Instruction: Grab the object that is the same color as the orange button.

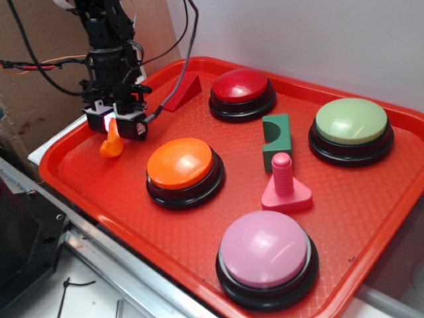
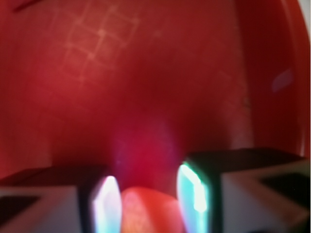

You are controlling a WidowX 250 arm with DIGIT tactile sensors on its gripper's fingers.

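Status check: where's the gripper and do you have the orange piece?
Gripper at tray's left edge, shut on orange piece, seemingly lifted. Orange button alongside, untouched. Nothing in the way.

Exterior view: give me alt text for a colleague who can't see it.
The gripper clasps a small orange piece at the red tray's left edge, beside the orange button. Red, green and pink buttons, a green block and a pink bolt fill the rest.

Orange object (image 1: 111, 145); orange button (image 1: 180, 163), black base; red waffle-textured tray (image 1: 371, 218).
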